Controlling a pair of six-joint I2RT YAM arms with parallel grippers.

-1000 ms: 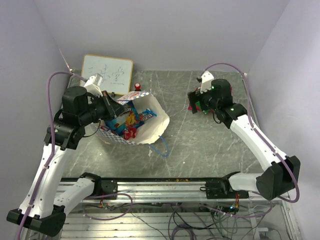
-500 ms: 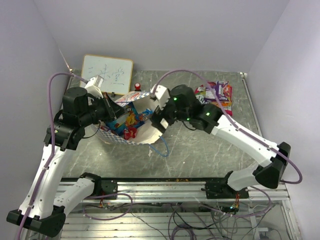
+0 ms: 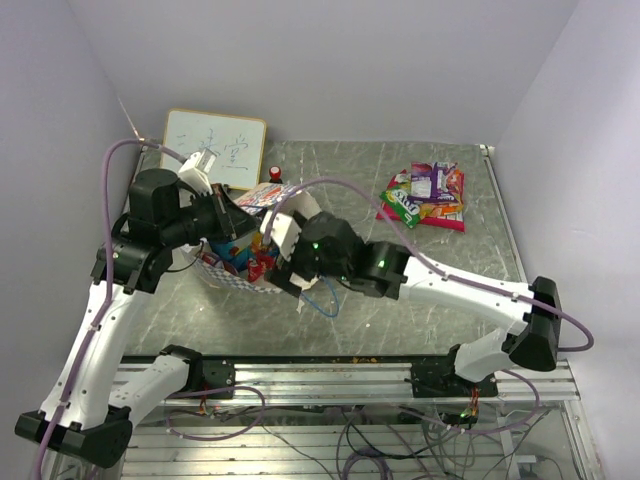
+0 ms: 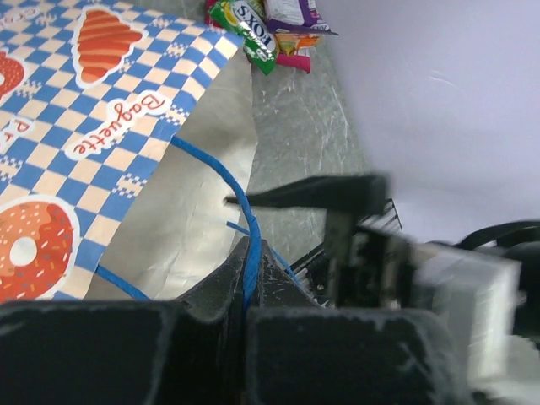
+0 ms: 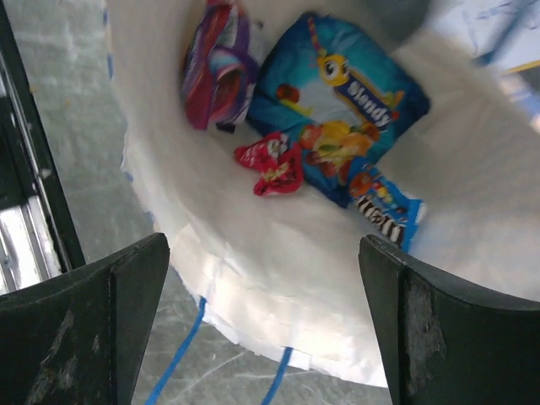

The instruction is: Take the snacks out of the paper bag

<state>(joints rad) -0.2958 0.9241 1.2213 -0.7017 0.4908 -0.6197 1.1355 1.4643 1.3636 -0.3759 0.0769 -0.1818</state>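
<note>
The paper bag (image 3: 226, 276) sits on the left of the worktop (image 3: 430, 300). The left claw (image 4: 249, 246) is clamped on its cord handle (image 4: 211, 169). The right claw (image 5: 263, 245), fingers wide apart, hangs at the bag's mouth. Just beyond it inside lie a big blue packet (image 5: 337, 110), a purple packet (image 5: 215, 72) and a red packet (image 5: 274, 164). A pile of packets (image 3: 425, 195) lies well apart at far right.

One paper bag (image 4: 101, 126), four snack packets (image 5: 337, 101) inside it, about four more packets (image 3: 425, 195) heaped on the table, one whiteboard (image 3: 215, 148), one red knob (image 3: 275, 172), two robot arms (image 3: 95, 330).
</note>
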